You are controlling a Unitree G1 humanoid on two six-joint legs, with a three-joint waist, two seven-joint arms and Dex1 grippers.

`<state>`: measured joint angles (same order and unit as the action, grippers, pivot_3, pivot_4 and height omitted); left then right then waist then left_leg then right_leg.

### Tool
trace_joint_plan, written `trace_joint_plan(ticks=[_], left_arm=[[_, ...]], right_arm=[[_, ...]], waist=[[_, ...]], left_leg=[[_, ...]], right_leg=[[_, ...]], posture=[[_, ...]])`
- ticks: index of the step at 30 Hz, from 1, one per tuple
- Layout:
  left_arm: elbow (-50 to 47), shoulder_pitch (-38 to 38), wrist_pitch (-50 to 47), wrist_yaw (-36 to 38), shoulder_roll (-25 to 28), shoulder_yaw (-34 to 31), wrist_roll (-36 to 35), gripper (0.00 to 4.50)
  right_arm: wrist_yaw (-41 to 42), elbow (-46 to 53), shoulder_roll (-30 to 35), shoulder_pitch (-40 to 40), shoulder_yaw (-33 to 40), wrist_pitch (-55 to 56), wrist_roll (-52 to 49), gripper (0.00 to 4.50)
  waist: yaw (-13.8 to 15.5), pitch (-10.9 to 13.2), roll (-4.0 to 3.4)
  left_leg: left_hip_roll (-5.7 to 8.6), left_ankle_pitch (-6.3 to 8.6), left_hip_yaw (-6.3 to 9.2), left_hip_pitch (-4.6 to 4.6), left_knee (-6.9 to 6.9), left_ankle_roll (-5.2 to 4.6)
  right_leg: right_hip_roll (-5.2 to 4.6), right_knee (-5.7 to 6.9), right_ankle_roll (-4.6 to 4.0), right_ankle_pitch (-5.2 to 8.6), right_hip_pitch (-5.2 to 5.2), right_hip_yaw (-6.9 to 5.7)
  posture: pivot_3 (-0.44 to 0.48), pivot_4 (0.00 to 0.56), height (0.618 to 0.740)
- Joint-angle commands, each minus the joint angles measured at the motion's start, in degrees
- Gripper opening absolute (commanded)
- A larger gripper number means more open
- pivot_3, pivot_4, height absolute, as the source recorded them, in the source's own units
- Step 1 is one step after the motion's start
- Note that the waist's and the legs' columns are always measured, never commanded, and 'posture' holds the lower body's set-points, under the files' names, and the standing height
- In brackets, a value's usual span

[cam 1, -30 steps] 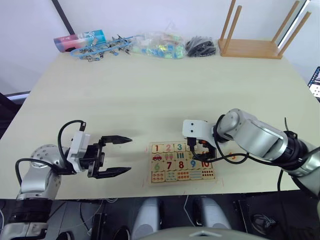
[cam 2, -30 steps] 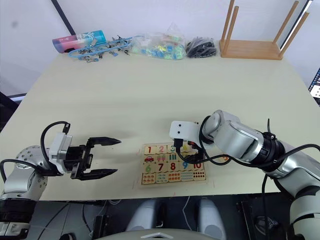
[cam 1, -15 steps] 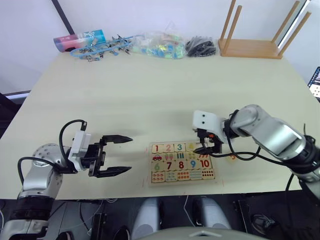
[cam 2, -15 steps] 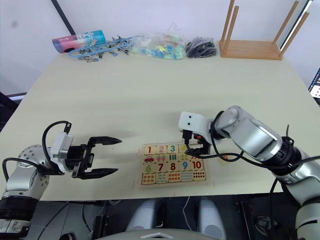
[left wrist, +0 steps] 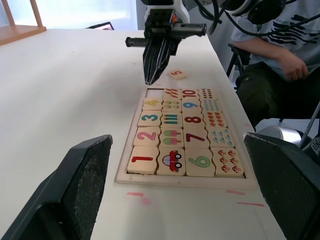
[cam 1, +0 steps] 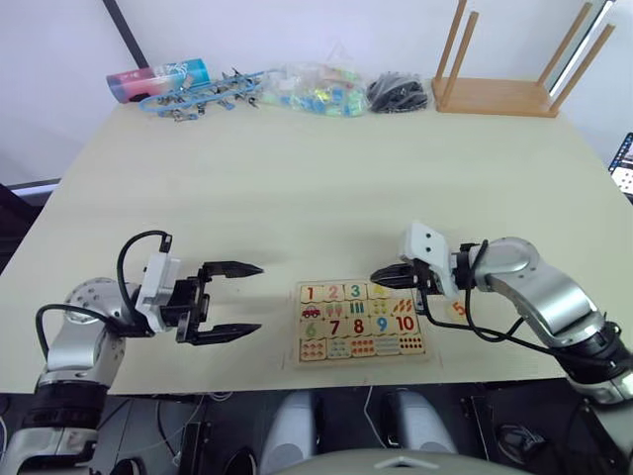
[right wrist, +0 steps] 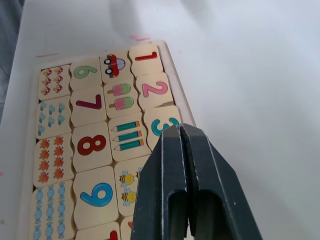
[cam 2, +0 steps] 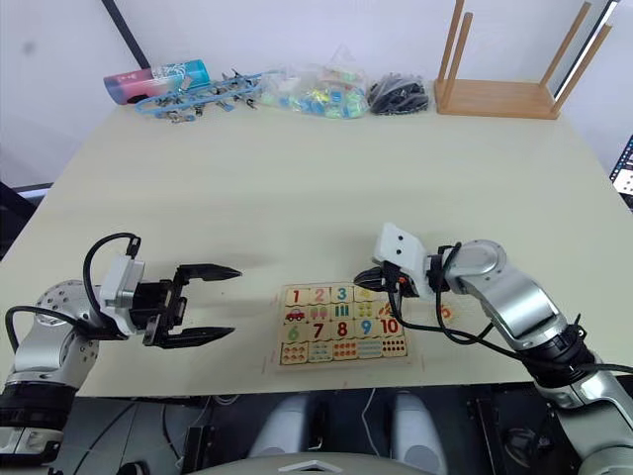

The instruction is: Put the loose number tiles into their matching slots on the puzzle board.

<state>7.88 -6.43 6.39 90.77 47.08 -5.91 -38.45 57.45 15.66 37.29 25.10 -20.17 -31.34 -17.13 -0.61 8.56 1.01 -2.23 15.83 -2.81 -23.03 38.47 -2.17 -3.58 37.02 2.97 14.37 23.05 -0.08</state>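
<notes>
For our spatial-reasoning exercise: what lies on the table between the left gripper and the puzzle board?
Nothing: bare table between the left gripper and the puzzle board in the left eye view.

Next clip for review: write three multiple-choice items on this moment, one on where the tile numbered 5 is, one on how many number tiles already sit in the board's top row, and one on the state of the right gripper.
1. Where is the 5 tile?
A. In its slot
B. On the table beside the puzzle board
C. Held by the left gripper

2. How many tiles of 1 to 5 sit in the top row?
A. Two
B. Four
C. Five

3. How does the right gripper stand?
A. Shut and holding nothing
B. Wide open
C. Shut on a tile

Key: 1 B, the tile lies on bare table just past the board's end. 2 B, the tiles 1, 2, 3 and 4 are seated and the empty slot follows. 3 A, its fingers meet above the board's empty end with no tile between them.
</notes>
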Motion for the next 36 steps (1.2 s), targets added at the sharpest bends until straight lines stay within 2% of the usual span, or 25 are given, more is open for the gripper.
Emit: trace_joint_plan(ticks=[1,6,12,16,23,28,36], left_arm=[[-1.14,-0.62,-0.21,1.73,0.09,-0.13,-0.54,4.5],[-1.16,-0.96,-0.41,1.72,-0.16,-0.22,-0.49,4.5],[-1.44,-0.98,-1.09,1.72,-0.35,-0.58,-0.38,4.5],[-1.48,-0.87,-1.33,1.72,-0.56,-1.07,0.02,4.5],[-2.58,0.6,-3.61,-4.15,-1.62,-2.33,1.69,4.5],[-3.1,3.22,-4.65,-10.76,-3.05,-3.76,4.07,4.5],[-3.68,6.63,-6.14,-17.39,-6.05,-6.49,4.82,4.5]], right_arm=[[1.09,-1.59,-0.57,-1.69,1.52,5.75,0.68,0.03],[1.56,-5.45,-1.25,-3.27,0.61,9.8,2.91,0.03],[1.54,-7.66,-0.14,-4.01,-1.65,7.08,6.84,0.03],[1.52,-6.76,-0.9,-4.41,-0.64,7.36,6.28,0.03],[-0.02,-2.05,-3.3,-8.07,7.2,8.5,-0.34,0.03],[-3.12,2.35,-2.24,-14.11,14.97,9.68,-2.87,0.03],[-5.72,5.14,-3.51,-30.03,32.03,17.33,-8.46,0.03]], waist=[[0.0,0.0,0.0],[-0.03,0.0,0.0],[0.0,-0.02,0.03],[0.04,-0.03,0.05],[0.11,-0.02,0.04],[0.2,-0.01,0.04],[0.94,-0.02,0.05]], left_leg=[[0.0,0.0,0.0,0.0,0.0,0.0],[0.01,0.0,-0.01,0.02,0.01,0.0],[0.01,0.0,-0.01,0.04,0.01,0.0],[0.0,0.0,0.0,0.1,0.02,0.0],[-0.01,0.0,0.02,0.14,0.02,0.0],[-0.02,0.0,0.03,0.15,0.02,0.0],[-0.02,0.0,0.06,0.22,0.02,0.01]], right_leg=[[0.0,0.0,0.0,0.0,0.0,0.0],[0.01,0.01,0.0,0.0,0.0,0.0],[0.03,0.03,0.0,0.0,-0.02,0.01],[0.03,0.03,-0.01,0.0,-0.11,0.01],[0.02,0.02,-0.01,0.0,-0.17,0.0],[0.0,0.01,0.0,0.0,-0.2,0.0],[0.01,-0.01,0.0,0.01,-0.31,-0.01]], posture=[[0.0,0.15,0.737],[0.0,0.15,0.737],[0.0,0.15,0.737],[0.0,0.15,0.737],[0.0,0.15,0.737],[0.0,0.15,0.737],[0.0,0.15,0.737]])
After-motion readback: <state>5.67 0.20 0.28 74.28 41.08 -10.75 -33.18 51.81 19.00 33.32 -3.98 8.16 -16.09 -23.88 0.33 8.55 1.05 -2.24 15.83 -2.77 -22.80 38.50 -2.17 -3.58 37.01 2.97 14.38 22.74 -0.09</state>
